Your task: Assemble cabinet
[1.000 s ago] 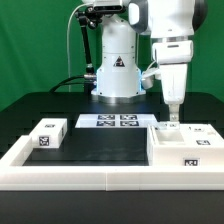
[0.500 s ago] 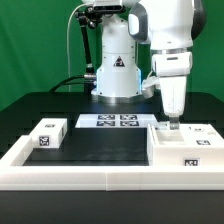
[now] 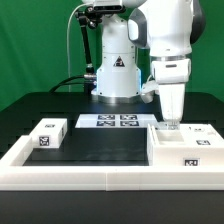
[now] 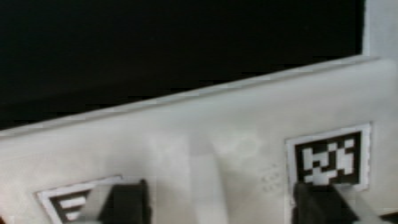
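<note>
The cabinet's large white box body (image 3: 176, 150) lies at the exterior view's right, inside the border frame. My gripper (image 3: 170, 124) hangs straight down at the body's far edge, beside a small white tagged block (image 3: 200, 130). In the wrist view the gripper (image 4: 217, 205) has its two dark fingertips (image 4: 118, 204) apart over a white tagged surface (image 4: 214, 130), with one tag (image 4: 338, 156) by each finger. Nothing is clearly clamped between them. Another tagged cabinet block (image 3: 47, 133) sits at the exterior view's left.
The marker board (image 3: 108, 121) lies flat in front of the robot's base (image 3: 117, 70). A long low white border frame (image 3: 90, 176) runs along the front and up the left side of the black table.
The arm has lowered the gripper slightly toward the white parts at the right. The cabinet parts have not moved.
</note>
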